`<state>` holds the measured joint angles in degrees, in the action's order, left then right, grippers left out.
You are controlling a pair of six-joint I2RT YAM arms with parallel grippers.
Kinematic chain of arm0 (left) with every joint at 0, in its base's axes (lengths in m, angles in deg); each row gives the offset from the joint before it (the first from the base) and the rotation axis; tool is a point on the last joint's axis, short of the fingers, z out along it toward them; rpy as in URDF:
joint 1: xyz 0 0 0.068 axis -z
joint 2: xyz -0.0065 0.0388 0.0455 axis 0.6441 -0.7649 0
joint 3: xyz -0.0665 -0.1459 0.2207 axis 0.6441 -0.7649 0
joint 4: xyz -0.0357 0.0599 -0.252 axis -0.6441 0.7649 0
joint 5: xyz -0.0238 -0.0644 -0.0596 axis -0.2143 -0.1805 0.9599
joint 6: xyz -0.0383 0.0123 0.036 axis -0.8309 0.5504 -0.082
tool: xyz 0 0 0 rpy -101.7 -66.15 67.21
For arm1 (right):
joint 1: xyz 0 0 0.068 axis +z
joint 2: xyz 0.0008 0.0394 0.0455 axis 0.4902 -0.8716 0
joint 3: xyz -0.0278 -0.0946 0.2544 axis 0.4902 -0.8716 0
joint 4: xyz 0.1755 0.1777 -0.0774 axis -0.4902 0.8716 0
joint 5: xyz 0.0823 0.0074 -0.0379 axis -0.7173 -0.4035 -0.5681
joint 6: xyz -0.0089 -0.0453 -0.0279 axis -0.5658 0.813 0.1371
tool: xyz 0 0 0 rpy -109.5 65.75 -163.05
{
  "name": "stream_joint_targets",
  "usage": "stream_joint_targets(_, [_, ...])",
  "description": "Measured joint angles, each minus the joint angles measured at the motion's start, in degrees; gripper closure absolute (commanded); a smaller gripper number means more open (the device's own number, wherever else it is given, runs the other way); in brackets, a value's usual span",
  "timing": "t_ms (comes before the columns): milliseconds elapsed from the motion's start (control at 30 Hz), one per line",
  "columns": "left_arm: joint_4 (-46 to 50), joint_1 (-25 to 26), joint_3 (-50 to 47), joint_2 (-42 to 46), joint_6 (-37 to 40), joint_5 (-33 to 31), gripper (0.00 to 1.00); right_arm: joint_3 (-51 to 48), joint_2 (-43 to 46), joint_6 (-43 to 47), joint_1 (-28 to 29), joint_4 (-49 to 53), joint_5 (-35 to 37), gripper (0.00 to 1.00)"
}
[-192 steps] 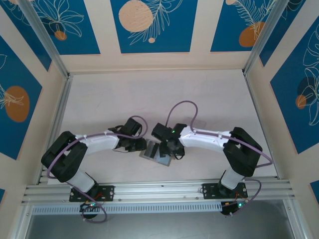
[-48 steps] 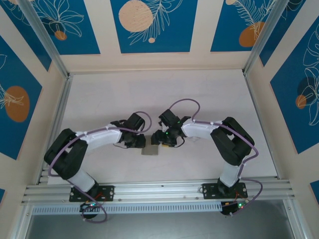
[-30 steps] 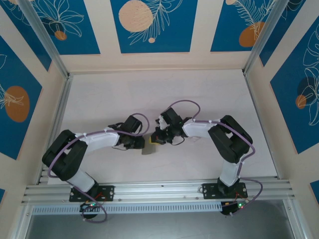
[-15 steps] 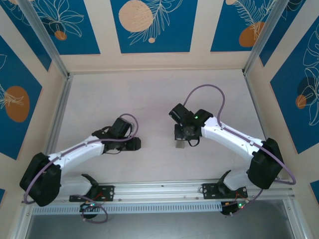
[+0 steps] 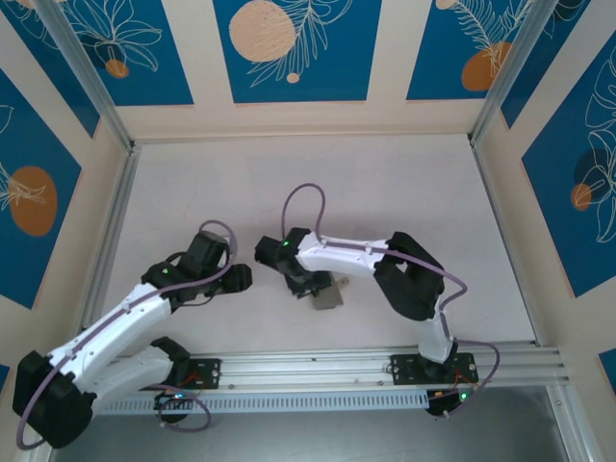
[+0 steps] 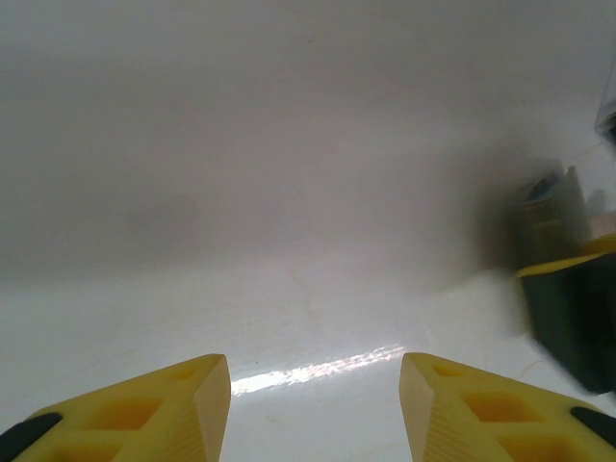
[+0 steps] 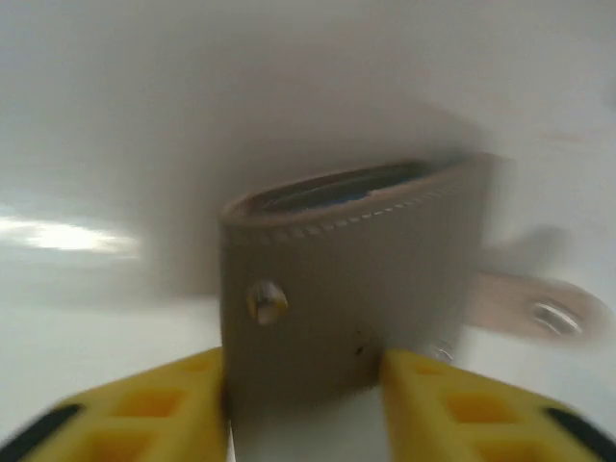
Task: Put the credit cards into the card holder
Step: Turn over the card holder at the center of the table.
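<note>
The card holder (image 5: 330,295), a dull-grey folded wallet, lies on the white table a little right of centre near the front. In the right wrist view the card holder (image 7: 346,279) shows a stitched edge, a metal snap and a strap tab to its right. My right gripper (image 5: 310,287) sits at its left end. Its yellow jaws (image 7: 303,371) are open, straddling the wallet's near edge. My left gripper (image 5: 241,278) hangs to the left, apart from the wallet. It stands open (image 6: 315,371) over bare table. The credit cards are hidden.
The white table (image 5: 289,183) stretches back to patterned blue and cream walls. An aluminium rail (image 5: 308,364) runs along the near edge, with upright rails at both sides. The right arm's dark gripper body (image 6: 568,327) shows blurred at the right of the left wrist view.
The left gripper let go and drew back left. The right gripper carried the wallet left and nearer, then opened its jaws.
</note>
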<state>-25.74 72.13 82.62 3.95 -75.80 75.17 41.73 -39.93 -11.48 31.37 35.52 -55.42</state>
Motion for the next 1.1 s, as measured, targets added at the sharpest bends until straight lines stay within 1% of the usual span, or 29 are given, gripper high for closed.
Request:
stream_joint_targets(67, [1.86, -0.76, 0.04, 1.7, -0.15, -0.35, 0.5, 0.04, 0.44, 1.51, 0.46, -3.17, -3.85, 0.44])
stream_joint_targets(133, [3.23, -1.16, 0.04, 2.58, -0.13, -0.35, 0.52, -0.17, 2.25, 3.02, 0.24, -6.05, -7.34, 0.45])
stream_joint_targets(167, [3.61, -1.18, 0.07, 2.51, -0.07, -0.13, 0.54, -0.79, 3.82, 3.67, -0.13, -7.61, -8.68, 0.45])
stream_joint_targets(233, [4.07, -1.2, 0.68, 0.83, 0.9, 1.36, 0.62, -2.78, 7.96, 4.79, -1.09, -9.31, -9.99, 0.5])
stream_joint_targets(333, [2.75, -0.81, 2.91, -5.49, 2.84, 5.53, 0.67, -6.84, 15.21, 5.77, -3.23, -9.4, -9.38, 0.53])
stream_joint_targets(433, [0.28, 2.27, 6.99, -14.16, 4.24, 8.63, 0.68, -12.09, 20.92, 6.32, -6.21, -9.16, -8.31, 0.5])
stream_joint_targets(500, [-1.44, 5.49, 11.87, -20.55, 4.76, 10.14, 0.71, -16.94, 23.85, 7.08, -9.25, -9.42, -8.44, 0.48])
stream_joint_targets(600, [-5.51, 8.22, 18.93, -29.16, 5.38, 12.74, 0.75, -22.69, 26.1, 7.91, -13.62, -10.19, -9.2, 0.45])
stream_joint_targets(733, [-10.25, 10.25, 24.76, -39.15, 5.44, 14.99, 0.76, -26.16, 27.15, 9.2, -17.49, -12.66, -12.31, 0.46])
stream_joint_targets(833, [-12.04, 11.39, 25.42, -43.34, 5.22, 15.69, 0.77, -27.32, 27.12, 10.4, -19.47, -15.58, -15.34, 0.52])
stream_joint_targets(1000, [-13.31, 13.79, 25.31, -46.93, 4.57, 16.41, 0.77, -28.72, 26.6, 11.85, -21.75, -19.98, -20.48, 0.64])
stream_joint_targets(1100, [-14.62, 14.91, 24.61, -48.33, 4.13, 16.7, 0.77, -29.29, 26.08, 12.09, -22.38, -21.29, -22.25, 0.66])
